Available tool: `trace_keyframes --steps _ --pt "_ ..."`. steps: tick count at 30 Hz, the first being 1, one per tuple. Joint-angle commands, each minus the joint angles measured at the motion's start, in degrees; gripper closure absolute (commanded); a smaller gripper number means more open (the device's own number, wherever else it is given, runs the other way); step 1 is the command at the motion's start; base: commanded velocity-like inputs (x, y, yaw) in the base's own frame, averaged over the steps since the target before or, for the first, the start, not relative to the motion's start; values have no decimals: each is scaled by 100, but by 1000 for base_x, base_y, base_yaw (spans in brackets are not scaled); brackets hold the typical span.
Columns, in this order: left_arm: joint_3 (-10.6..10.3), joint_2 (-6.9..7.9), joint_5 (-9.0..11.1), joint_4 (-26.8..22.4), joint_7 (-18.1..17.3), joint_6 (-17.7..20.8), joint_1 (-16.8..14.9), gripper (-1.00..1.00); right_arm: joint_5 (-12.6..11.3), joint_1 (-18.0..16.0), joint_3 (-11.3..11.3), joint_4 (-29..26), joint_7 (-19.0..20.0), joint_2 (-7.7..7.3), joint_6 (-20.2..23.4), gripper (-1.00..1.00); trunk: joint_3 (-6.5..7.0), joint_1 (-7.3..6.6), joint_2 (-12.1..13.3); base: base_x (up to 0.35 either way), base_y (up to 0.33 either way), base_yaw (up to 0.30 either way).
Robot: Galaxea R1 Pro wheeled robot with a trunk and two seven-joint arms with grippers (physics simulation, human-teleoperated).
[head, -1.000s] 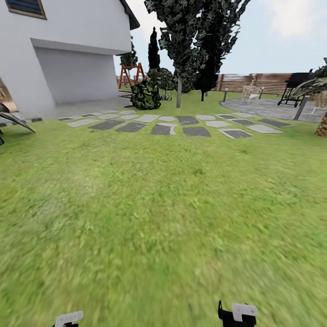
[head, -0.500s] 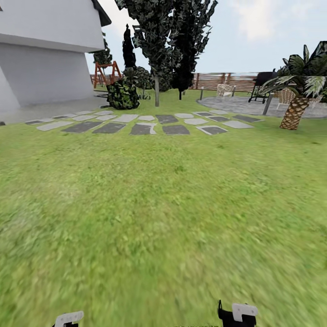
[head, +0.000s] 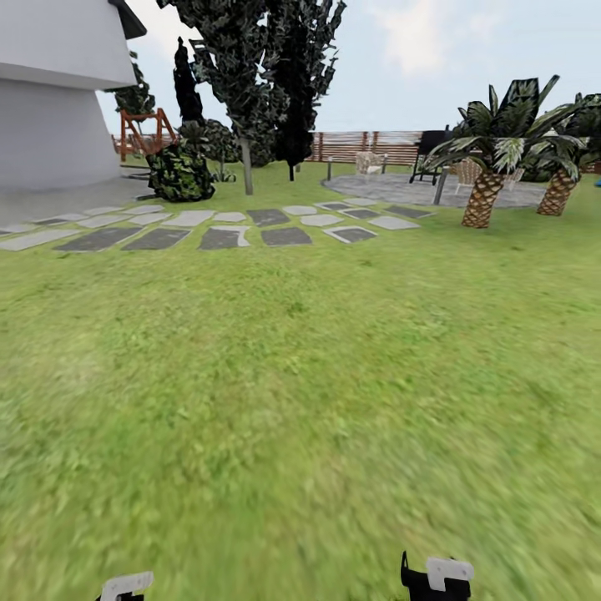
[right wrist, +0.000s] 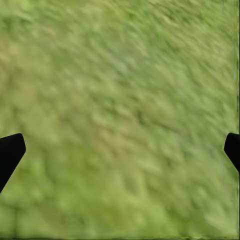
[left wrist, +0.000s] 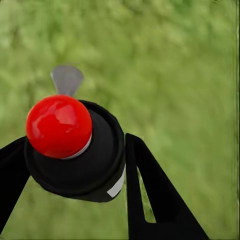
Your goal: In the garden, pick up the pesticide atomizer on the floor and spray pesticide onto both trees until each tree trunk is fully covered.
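The pesticide atomizer, a black canister with a red ball top and a grey nozzle, sits between the black fingers of my left gripper, which is shut on it above blurred grass. My right gripper is open, its two black fingertips far apart over grass with nothing between them. In the head view both wrists show at the bottom edge over the garden lawn. Far ahead at the left stands a tall tree with a pale straight tree trunk. No pesticide cloud is visible.
Grey stepping stones cross the lawn ahead. A white house stands at the far left, beside a dark bush and dark cone trees. Two short palms, a paved patio with furniture and the slat fence lie far right.
The whole head view has shifted left, so the camera has turned right; the house slid toward the edge and the palms came into view. Both wrists keep their places.
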Motion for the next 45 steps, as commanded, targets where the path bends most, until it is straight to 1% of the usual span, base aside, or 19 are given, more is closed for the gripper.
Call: trace_keyframes --steps 1,45 --pt "4 1 38 3 -24 -15 -1 100 -15 -5 48 6 -41 2 -5 -100 -7 -1 -2 0 0 -299" --pt "-1 0 38 3 -24 2 -1 100 -15 -5 48 6 -41 2 -5 -100 -129 -1 -2 0 0 -299"
